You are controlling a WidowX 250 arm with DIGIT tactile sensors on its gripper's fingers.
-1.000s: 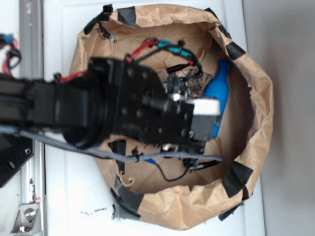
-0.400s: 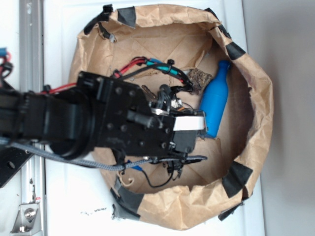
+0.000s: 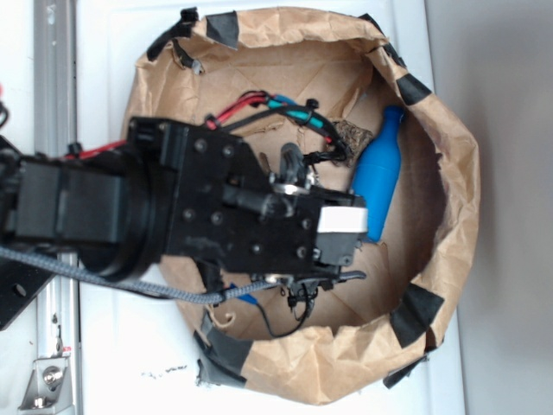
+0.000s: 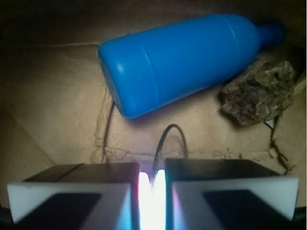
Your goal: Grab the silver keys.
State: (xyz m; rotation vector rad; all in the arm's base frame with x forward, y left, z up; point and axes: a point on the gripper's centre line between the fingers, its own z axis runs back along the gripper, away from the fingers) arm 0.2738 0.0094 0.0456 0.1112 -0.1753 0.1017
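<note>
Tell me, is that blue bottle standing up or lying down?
Lying down. The blue bottle rests on its side on the brown paper, neck pointing toward the rock.

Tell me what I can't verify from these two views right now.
- The silver keys: only a thin wire loop shows in the wrist view; the fingers cover the rest.
- Gripper: glare blurs the narrow gap, contact unclear.
- Exterior view: the arm hides the bag floor beneath.
</note>
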